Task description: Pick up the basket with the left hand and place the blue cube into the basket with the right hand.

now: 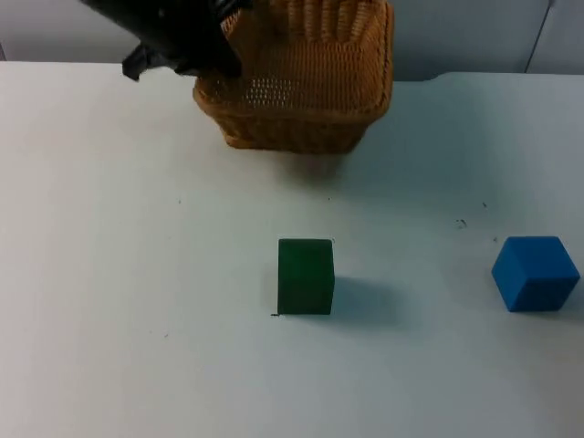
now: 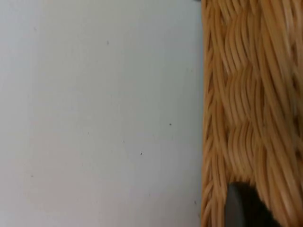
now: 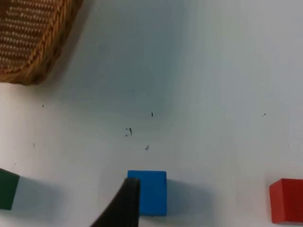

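The left end effector (image 1: 219, 59) is at the basket (image 1: 306, 87) rim, grip unclear; the right end effector's fingertip (image 3: 124, 203) overlaps the blue cube (image 3: 150, 191) only in the wrist view, spread unclear.

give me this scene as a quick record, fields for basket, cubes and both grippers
basket: wicker basket at the table's far edge, near the partition wall
blue cube: blue cube on the white table, at the right arm's side
green cube: green cube mid-table, in front of the basket
red cube: red cube on the table, seen from the right wrist, to the right of the blue cube
left gripper: left gripper at the basket's left rim
right gripper: right gripper's fingertip well away from the blue cube
task state: blue cube not yet in basket
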### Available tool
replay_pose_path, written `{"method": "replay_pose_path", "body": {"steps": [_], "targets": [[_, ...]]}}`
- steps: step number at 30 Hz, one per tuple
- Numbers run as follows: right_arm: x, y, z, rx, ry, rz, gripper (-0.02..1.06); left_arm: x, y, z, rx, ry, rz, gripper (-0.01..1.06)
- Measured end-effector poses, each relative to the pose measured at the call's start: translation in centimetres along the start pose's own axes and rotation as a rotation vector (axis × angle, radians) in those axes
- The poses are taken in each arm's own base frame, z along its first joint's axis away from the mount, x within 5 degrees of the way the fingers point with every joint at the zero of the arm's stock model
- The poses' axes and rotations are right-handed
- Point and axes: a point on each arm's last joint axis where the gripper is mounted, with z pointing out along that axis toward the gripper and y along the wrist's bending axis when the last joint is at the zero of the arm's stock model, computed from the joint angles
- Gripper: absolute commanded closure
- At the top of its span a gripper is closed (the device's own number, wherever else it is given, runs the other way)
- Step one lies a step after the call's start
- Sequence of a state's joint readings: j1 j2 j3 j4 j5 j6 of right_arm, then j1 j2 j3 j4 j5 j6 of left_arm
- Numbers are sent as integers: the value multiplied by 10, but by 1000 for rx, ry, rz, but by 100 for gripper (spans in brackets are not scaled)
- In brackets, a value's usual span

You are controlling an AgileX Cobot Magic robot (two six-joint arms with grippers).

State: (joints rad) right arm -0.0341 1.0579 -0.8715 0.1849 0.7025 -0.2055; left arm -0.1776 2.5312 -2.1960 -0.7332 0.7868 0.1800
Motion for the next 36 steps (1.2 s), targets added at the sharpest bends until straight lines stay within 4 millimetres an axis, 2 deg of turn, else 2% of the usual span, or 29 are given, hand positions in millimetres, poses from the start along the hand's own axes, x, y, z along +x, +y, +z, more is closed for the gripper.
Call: {"method": "replay_pose_path", "body": {"steps": [1, 4, 9, 14, 15, 18, 19, 20, 22, 23, 27, 28, 32, 36], "targets": [[0, 0, 0, 0, 0, 0, 0, 0, 0, 0, 0, 0, 0, 105], [0, 0, 0, 0, 0, 0, 0, -7, -14, -28, -40, -6, 2, 105], [0, 0, 0, 0, 0, 0, 0, 0, -17, -40, -50, 18, -30, 105], [0, 0, 0, 0, 0, 0, 0, 28, -6, -60, -63, 9, -132, 105], [0, 0, 0, 0, 0, 0, 0, 28, -6, -60, -63, 9, -132, 105], [0, 0, 0, 0, 0, 0, 0, 48, 0, -89, -59, -38, -154, 105], [0, 0, 0, 0, 0, 0, 0, 48, 0, -89, -59, -38, -154, 105], [0, 0, 0, 0, 0, 0, 0, 52, 0, -100, -56, -51, -154, 105], [0, 1, 0, -8, -2, 9, 0, 68, 10, -122, -79, -53, -150, 105], [0, 1, 0, -8, -2, 9, 0, 68, 10, -122, -79, -53, -150, 105], [-1, 4, 0, -46, -6, 45, 2, 92, 21, -159, -133, -90, -148, 105], [-1, 4, 0, -46, -6, 45, 2, 92, 21, -159, -133, -90, -148, 105], [-1, 12, 0, -73, -2, 22, 2, 115, 22, -189, -161, -121, -124, 105], [-1, 24, 2, -111, 3, -6, 2, 125, 17, -201, -157, -127, -100, 105]]}}
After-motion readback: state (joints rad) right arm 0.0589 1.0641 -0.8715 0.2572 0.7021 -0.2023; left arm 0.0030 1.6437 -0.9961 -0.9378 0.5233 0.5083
